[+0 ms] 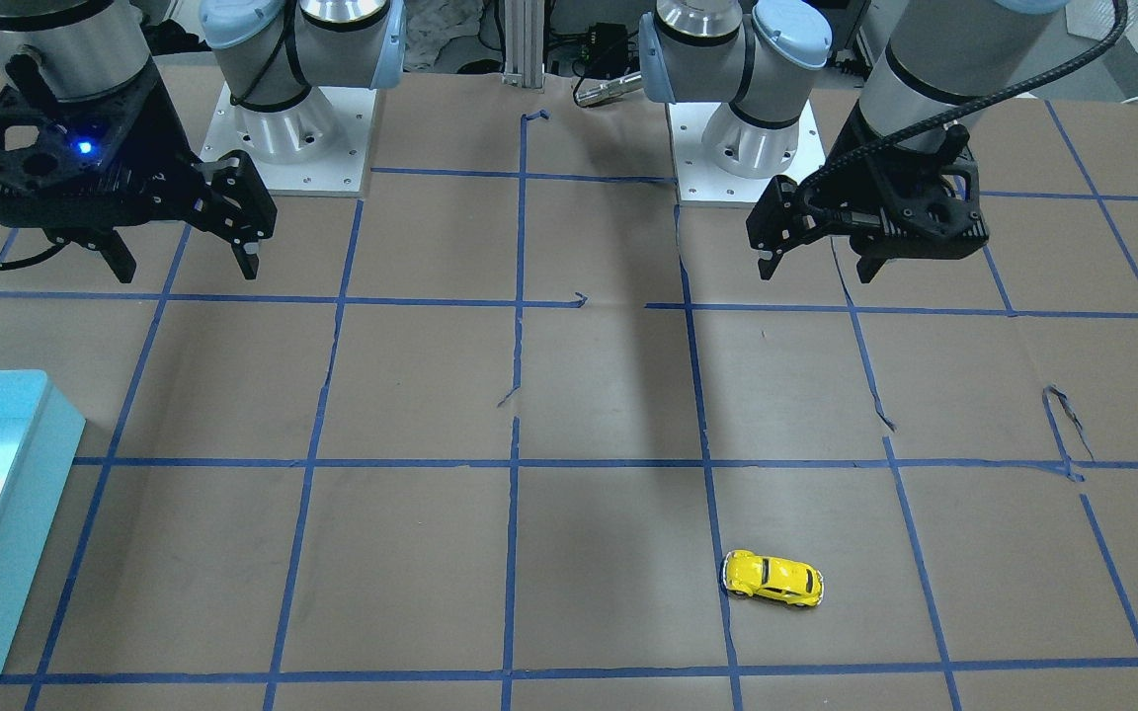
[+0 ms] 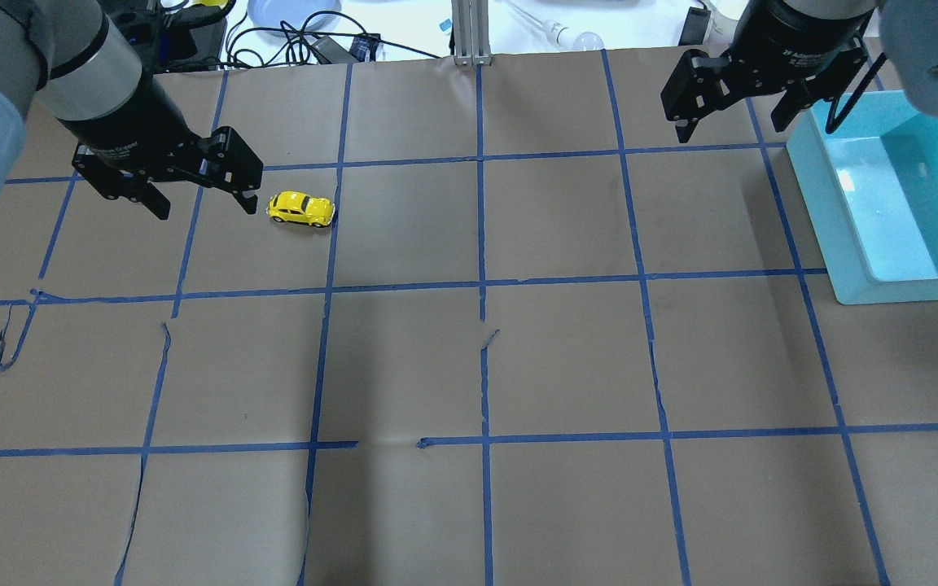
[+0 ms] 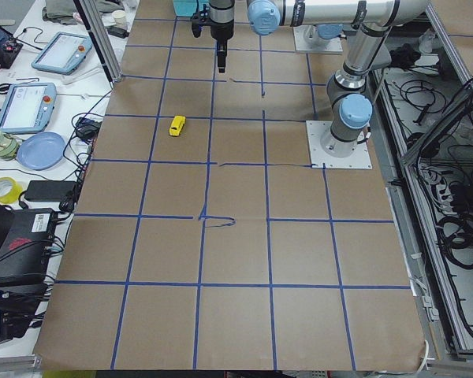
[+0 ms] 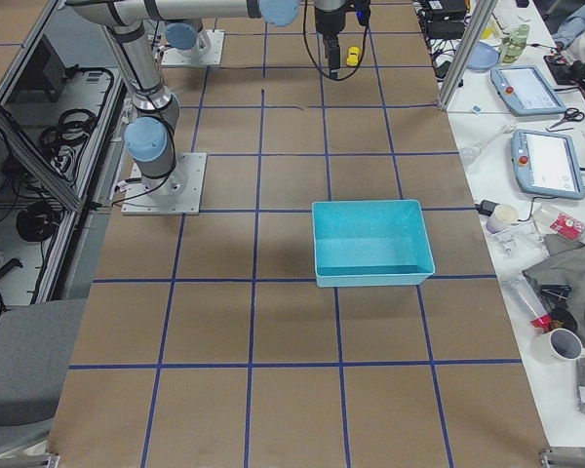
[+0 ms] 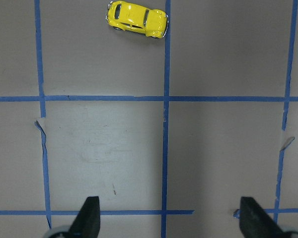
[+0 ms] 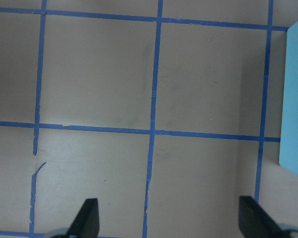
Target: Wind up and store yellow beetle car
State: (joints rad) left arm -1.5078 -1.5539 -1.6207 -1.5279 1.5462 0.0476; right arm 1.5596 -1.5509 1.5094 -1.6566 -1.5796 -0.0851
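Observation:
The yellow beetle car (image 2: pixel 300 209) stands on its wheels on the brown paper table, on the left half toward the far edge; it also shows in the front view (image 1: pixel 772 579) and the left wrist view (image 5: pixel 137 18). My left gripper (image 2: pixel 206 210) is open and empty, held above the table just left of the car and apart from it; it also shows in the front view (image 1: pixel 816 272). My right gripper (image 2: pixel 731 130) is open and empty, hovering beside the teal bin's (image 2: pixel 909 289) far left corner; it also shows in the front view (image 1: pixel 187 274).
The teal bin (image 1: pixel 16 553) is open-topped, with nothing showing inside, at the table's right side. Blue tape lines form a grid on the paper, which has small tears. The arm bases (image 1: pixel 292 138) stand at the robot's edge. Cables and tablets lie beyond the far edge.

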